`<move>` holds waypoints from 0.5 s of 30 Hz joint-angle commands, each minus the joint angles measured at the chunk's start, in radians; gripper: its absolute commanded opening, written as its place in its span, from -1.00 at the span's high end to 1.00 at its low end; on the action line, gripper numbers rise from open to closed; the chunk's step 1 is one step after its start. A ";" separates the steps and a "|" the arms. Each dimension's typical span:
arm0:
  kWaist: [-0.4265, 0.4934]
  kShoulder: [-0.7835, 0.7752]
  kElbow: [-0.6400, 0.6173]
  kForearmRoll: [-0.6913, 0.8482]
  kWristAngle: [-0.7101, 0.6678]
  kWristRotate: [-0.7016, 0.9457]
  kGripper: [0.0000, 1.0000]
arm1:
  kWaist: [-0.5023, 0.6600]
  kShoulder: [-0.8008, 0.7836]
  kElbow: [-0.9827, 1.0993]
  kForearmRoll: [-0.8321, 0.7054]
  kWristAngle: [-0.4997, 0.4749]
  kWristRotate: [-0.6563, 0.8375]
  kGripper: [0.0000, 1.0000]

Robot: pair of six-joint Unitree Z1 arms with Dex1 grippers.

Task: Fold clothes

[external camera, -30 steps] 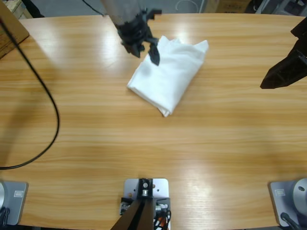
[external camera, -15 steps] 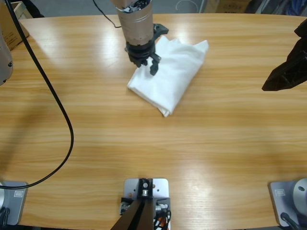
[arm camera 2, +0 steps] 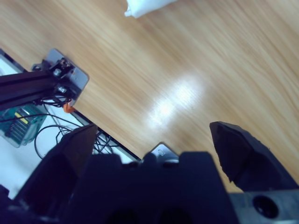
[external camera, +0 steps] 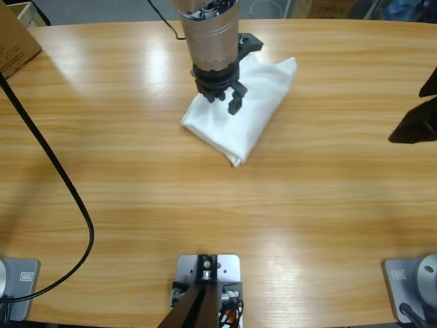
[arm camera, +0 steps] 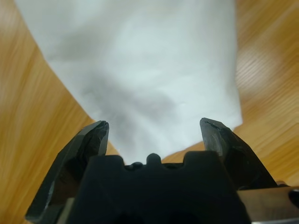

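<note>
The clothes (external camera: pixel 249 119) are one white garment lying folded into a slanted oblong on the far middle of the table. My left gripper (external camera: pixel 227 101) comes down from the top edge and hovers over the bundle's upper left part. In the left wrist view the white cloth (arm camera: pixel 140 60) fills the space ahead of my left gripper (arm camera: pixel 156 128), whose jaws stand apart with nothing between them. My right gripper (external camera: pixel 413 126) is at the far right edge, well away from the garment. In the right wrist view, my right gripper (arm camera 2: pixel 154 135) is open over bare wood, with a corner of the clothes (arm camera 2: pixel 142 5) at the top.
A black cable (external camera: pixel 68 198) loops across the left part of the wooden table (external camera: pixel 205 205). A cardboard box (external camera: pixel 17 41) sits at the far left corner. The rig's base sits on the table at its edge, with wires beyond it, in the right wrist view.
My left arm has swung right and slightly forward over the garment, with its jaws now above the cloth. My right gripper has drawn back toward the right edge. The garment has not moved.
</note>
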State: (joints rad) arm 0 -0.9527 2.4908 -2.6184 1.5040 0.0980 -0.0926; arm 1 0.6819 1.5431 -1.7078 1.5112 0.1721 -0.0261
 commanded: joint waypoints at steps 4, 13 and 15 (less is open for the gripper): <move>0.054 0.124 -0.461 0.151 -0.080 0.002 -0.54 | 0.052 -0.084 0.068 0.096 0.037 0.059 -1.00; 0.053 0.191 -0.536 0.150 -0.126 0.008 -0.53 | 0.072 -0.055 0.065 0.098 0.046 0.059 -1.00; 0.059 0.199 -0.540 0.150 -0.124 0.008 -0.53 | 0.073 -0.050 0.065 0.096 0.046 0.055 -1.00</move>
State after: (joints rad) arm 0 -0.9058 2.5924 -2.6195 1.5040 -0.0137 -0.0917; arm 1 0.7368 1.4791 -1.6699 1.5112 0.1973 0.0239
